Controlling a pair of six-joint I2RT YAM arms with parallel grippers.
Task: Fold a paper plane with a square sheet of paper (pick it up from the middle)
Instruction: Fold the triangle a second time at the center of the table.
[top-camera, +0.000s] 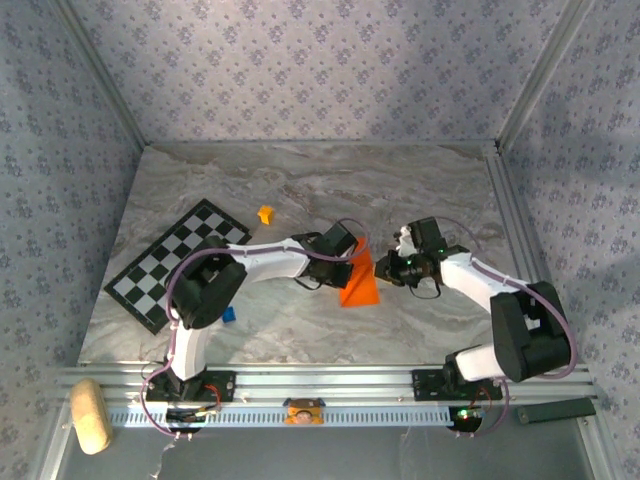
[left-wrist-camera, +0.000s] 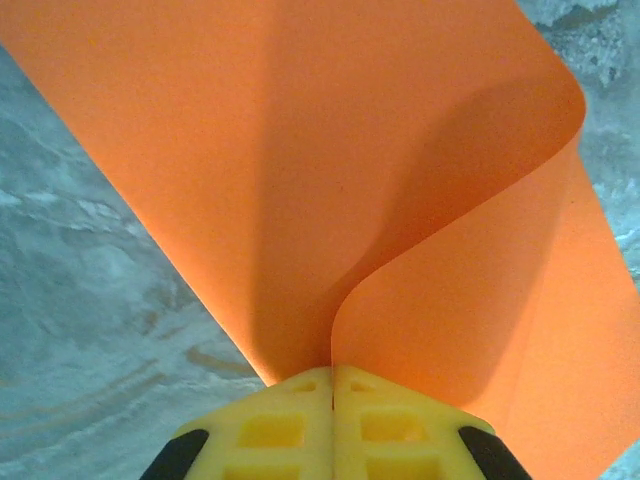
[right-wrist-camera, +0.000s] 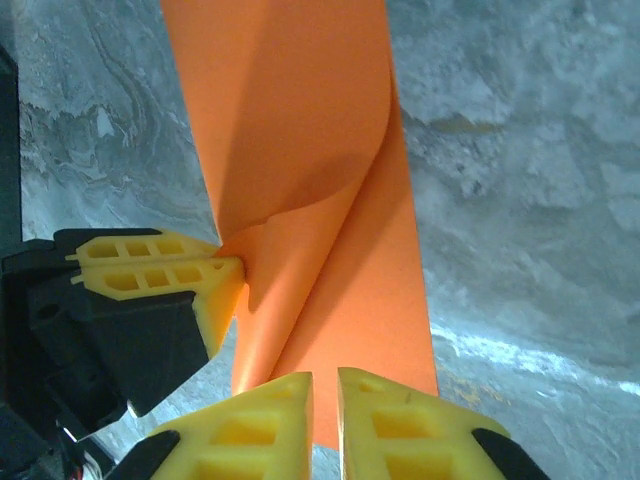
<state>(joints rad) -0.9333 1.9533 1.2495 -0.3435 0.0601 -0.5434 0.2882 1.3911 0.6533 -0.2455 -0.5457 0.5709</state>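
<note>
The square sheet of paper (top-camera: 360, 287) is bright orange and stands near the table's middle, bent over into a loose curl (left-wrist-camera: 350, 150) rather than a sharp crease. My left gripper (top-camera: 350, 264) is shut on one edge of it, yellow pads pressed together on the paper (left-wrist-camera: 332, 372). In the right wrist view the left gripper (right-wrist-camera: 228, 268) pinches the sheet (right-wrist-camera: 300, 150) from the left side. My right gripper (right-wrist-camera: 325, 385) sits at the sheet's right side with its jaws a narrow gap apart, the paper's edge showing through the gap, unpinched.
A black-and-white checkered board (top-camera: 175, 262) lies at the left. A small yellow-orange cube (top-camera: 265, 214) sits behind it and a small blue cube (top-camera: 229, 313) in front. A tan block (top-camera: 90, 415) rests off the table's front left.
</note>
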